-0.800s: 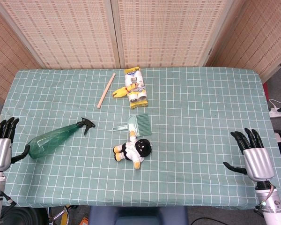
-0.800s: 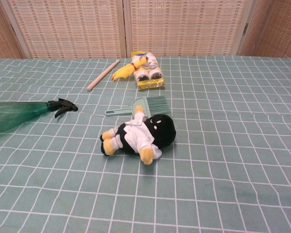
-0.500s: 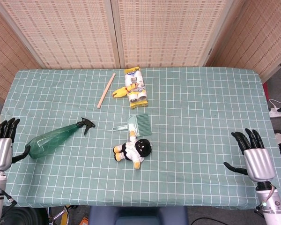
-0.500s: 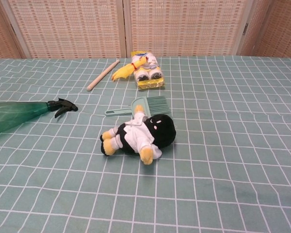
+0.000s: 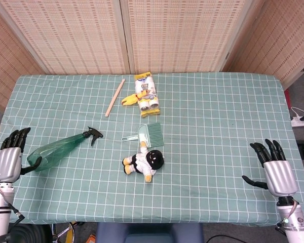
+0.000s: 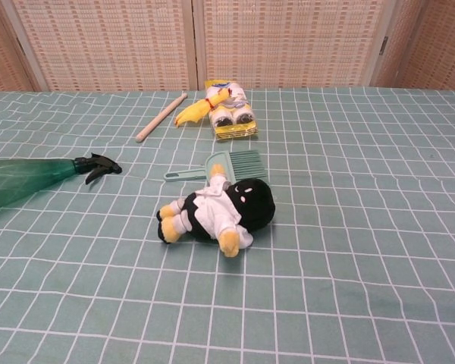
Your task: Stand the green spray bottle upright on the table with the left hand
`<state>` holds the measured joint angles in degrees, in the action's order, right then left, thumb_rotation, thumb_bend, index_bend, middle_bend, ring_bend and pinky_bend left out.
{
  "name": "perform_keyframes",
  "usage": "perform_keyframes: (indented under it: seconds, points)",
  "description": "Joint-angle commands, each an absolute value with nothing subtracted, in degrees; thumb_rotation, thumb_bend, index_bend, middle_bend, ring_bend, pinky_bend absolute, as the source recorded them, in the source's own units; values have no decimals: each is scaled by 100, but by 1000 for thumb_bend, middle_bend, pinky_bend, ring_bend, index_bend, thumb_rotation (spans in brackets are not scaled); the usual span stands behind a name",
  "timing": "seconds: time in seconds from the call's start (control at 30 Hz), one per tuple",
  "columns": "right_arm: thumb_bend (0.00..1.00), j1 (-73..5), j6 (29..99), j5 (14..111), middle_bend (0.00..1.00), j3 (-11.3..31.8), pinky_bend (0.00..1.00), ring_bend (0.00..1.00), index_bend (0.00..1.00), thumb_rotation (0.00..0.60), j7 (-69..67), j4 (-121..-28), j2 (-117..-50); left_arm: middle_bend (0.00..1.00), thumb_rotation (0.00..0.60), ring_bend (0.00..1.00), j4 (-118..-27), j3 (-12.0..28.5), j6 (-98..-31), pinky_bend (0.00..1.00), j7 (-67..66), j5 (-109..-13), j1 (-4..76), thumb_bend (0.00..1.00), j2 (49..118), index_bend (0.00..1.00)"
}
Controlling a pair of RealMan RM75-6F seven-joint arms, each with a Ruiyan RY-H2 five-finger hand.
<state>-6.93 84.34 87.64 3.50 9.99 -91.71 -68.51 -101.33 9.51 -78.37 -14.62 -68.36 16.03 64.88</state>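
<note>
The green spray bottle (image 5: 58, 150) lies on its side at the table's left, black nozzle pointing right and up; the chest view shows the green spray bottle (image 6: 23, 180) at its left edge. My left hand (image 5: 7, 158) hovers at the left table edge just beside the bottle's base, fingers spread, thumb near the bottle's bottom, holding nothing. My right hand (image 5: 275, 167) stays open at the table's right front edge, far from the bottle. Neither hand appears in the chest view.
A plush doll (image 5: 143, 163) lies near the middle, with a small green dustpan (image 5: 147, 134) behind it. A yellow and white package (image 5: 145, 94) and a wooden stick (image 5: 114, 97) lie further back. The table (image 5: 218, 116) has a green checked cloth.
My left hand has shifted right and slightly forward toward the bottle's base. The bottle and right hand have not moved.
</note>
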Motion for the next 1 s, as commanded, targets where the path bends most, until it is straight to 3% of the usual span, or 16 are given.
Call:
perform_keyframes:
  seconds: [0.03,0.1,0.17,0.27,0.37,0.67,0.9,1.0]
  points:
    - [0,-702,8426,8769,145,352,0,0,144,600,986,-9178,-6851,84,600,51,-11095,1023,-7347,143,-2588,-5978,1919,263,6179,5]
    - [0,-703,8427,8778,145,348,0,0,145,600,985,-9176,-6845,80,600,57,-11753,1123,-7148,148,-3358,-5374,2257,263,6103,0]
    - [0,-705,8416,8798,145,338,0,0,147,600,839,-9177,-6817,86,600,66,-12072,1302,-7117,159,-4652,-4547,3010,264,6621,0]
    - [0,-714,8396,8834,146,320,0,0,151,600,664,-9153,-6777,84,600,66,-11677,1620,-7688,161,-5927,-3186,3845,263,7547,0]
    - [0,-732,8368,8870,145,305,0,0,157,600,517,-9134,-6745,79,600,67,-10904,1836,-8086,160,-6477,-2431,4402,263,8353,0]
    - [0,-790,8267,8900,145,288,0,0,159,600,356,-9138,-6694,72,600,67,-8899,1492,-8064,150,-7046,-2177,4942,262,9298,0]
    - [0,-827,8215,8874,145,300,0,0,159,600,442,-9164,-6706,70,600,71,-8212,1675,-7810,147,-6969,-2094,5073,262,9441,0]
    - [0,-834,8205,8854,146,307,0,0,159,600,501,-9175,-6719,74,600,77,-8197,1955,-7665,149,-6796,-1719,5051,262,9508,0]
